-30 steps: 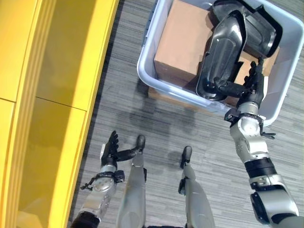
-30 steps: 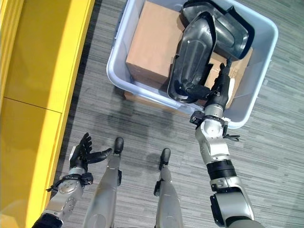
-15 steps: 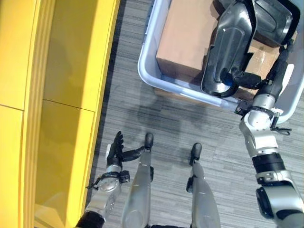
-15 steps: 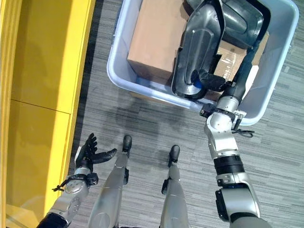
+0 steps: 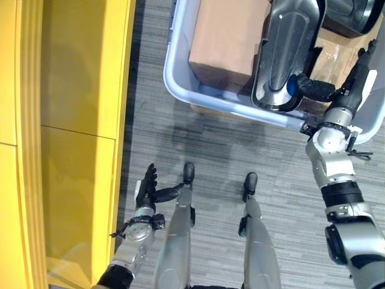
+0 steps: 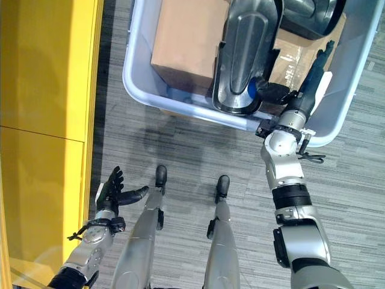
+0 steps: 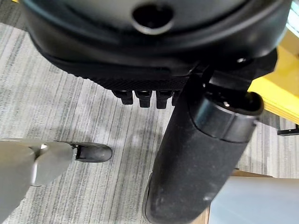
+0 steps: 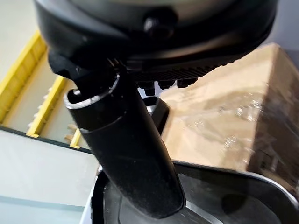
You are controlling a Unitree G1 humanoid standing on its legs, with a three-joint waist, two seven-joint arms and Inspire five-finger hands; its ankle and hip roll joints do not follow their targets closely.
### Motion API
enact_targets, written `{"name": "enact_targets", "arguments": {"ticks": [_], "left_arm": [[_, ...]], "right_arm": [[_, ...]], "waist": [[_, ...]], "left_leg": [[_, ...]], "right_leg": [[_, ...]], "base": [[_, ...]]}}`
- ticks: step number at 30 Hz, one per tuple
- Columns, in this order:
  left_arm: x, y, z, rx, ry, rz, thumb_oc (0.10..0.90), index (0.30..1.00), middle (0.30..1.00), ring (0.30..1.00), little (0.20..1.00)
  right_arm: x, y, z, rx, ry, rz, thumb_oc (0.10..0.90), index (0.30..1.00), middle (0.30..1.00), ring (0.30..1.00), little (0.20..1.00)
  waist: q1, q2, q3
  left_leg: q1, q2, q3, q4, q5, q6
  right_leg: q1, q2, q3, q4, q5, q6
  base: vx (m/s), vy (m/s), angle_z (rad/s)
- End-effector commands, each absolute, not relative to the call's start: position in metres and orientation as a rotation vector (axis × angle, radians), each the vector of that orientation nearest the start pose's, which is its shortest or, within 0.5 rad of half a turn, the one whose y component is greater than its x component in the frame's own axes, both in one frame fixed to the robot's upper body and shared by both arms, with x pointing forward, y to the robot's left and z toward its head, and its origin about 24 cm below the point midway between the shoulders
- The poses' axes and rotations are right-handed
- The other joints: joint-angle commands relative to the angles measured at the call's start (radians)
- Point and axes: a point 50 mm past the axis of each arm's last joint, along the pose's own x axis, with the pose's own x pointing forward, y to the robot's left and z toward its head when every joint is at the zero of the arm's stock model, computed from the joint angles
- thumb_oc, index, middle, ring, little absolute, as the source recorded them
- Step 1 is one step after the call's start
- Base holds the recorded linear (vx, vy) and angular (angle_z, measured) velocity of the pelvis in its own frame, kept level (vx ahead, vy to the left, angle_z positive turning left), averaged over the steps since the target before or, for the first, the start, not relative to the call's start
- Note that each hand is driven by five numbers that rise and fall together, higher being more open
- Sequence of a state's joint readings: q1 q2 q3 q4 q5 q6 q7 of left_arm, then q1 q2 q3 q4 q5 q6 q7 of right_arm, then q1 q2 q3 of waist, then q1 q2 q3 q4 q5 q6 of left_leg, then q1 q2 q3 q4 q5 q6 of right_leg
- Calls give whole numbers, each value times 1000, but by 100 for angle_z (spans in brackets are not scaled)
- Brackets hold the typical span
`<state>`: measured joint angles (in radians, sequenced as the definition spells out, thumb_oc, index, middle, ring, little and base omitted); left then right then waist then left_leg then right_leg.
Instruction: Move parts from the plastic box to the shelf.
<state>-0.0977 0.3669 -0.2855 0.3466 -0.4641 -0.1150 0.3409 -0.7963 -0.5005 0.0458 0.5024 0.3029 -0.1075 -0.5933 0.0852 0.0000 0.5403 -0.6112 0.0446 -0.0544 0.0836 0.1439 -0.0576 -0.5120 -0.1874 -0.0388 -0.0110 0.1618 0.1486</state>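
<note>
The pale plastic box (image 5: 228,111) stands on the floor ahead. It holds a big cardboard carton (image 5: 222,36), a long black moulded part (image 5: 283,54) leaning on its near wall, and a second black part (image 5: 355,12) at the back. My right hand (image 5: 352,81) reaches over the near rim, open, its fingers straight along a smaller carton (image 5: 334,54) and its thumb (image 8: 126,154) lying against the long part's lower end (image 8: 224,200). The yellow shelf (image 5: 60,120) runs down the left side. My left hand (image 5: 147,188) hangs open, low beside the shelf and holding nothing.
Grey striped carpet (image 5: 210,156) lies between the box and the shelf. A flat brown board (image 5: 207,111) shows under the box's near edge. The box's right wall (image 6: 349,90) rises close behind my right hand.
The view has shifted. My right hand has reached deeper into the box and its fingers have stayed open beside the long part. The left hand stays open and low.
</note>
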Motion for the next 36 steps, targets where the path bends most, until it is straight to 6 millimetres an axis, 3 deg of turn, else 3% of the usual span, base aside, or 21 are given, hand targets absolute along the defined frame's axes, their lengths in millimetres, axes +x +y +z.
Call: {"name": "enact_targets", "arguments": {"ticks": [1, 25, 26, 27, 28, 36], "left_arm": [[254, 197, 2, -29, 150, 215, 900, 1000, 1000, 1000, 1000], [254, 187, 1, -67, 147, 176, 900, 1000, 1000, 1000, 1000], [254, 187, 1, -67, 147, 176, 900, 1000, 1000, 1000, 1000], [254, 187, 1, -68, 149, 175, 900, 1000, 1000, 1000, 1000], [256, 185, 1, -72, 146, 168, 900, 1000, 1000, 1000, 1000], [256, 184, 0, -71, 155, 167, 900, 1000, 1000, 1000, 1000]], "right_arm": [[353, -257, 280, -5, -716, -599, 900, 1000, 1000, 1000, 1000], [383, -265, 282, 60, -557, -501, 900, 1000, 1000, 1000, 1000], [383, -265, 282, 60, -557, -501, 867, 953, 953, 953, 953], [383, -266, 282, 65, -556, -503, 612, 596, 596, 596, 596], [383, -265, 281, 70, -558, -493, 400, 300, 300, 300, 300], [382, -264, 271, 47, -547, -495, 400, 300, 300, 300, 300]], "waist": [[-15, 28, -20], [21, 72, -20], [21, 72, -20], [22, 73, -20], [26, 76, -20], [27, 75, -20]], "left_leg": [[-12, -11, -47, 42, -34, 33], [-69, -23, -50, 37, -29, 32], [-69, -23, -50, 37, -29, 32], [-70, -23, -51, 37, -29, 32], [-78, -23, -54, 36, -22, 33], [-61, -27, -59, 36, -29, 34]], "right_leg": [[51, 5, -36, 178, -170, -28], [-27, 3, -46, 222, -182, -30], [-27, 3, -46, 222, -182, -30], [-28, 3, -46, 222, -183, -31], [-32, 3, -52, 220, -177, -31], [-18, 1, -52, 227, -185, -31]], "base": [[0, 0, 0], [0, 0, 0], [0, 0, 0], [0, 0, 0], [0, 0, 0], [0, 0, 0]]}}
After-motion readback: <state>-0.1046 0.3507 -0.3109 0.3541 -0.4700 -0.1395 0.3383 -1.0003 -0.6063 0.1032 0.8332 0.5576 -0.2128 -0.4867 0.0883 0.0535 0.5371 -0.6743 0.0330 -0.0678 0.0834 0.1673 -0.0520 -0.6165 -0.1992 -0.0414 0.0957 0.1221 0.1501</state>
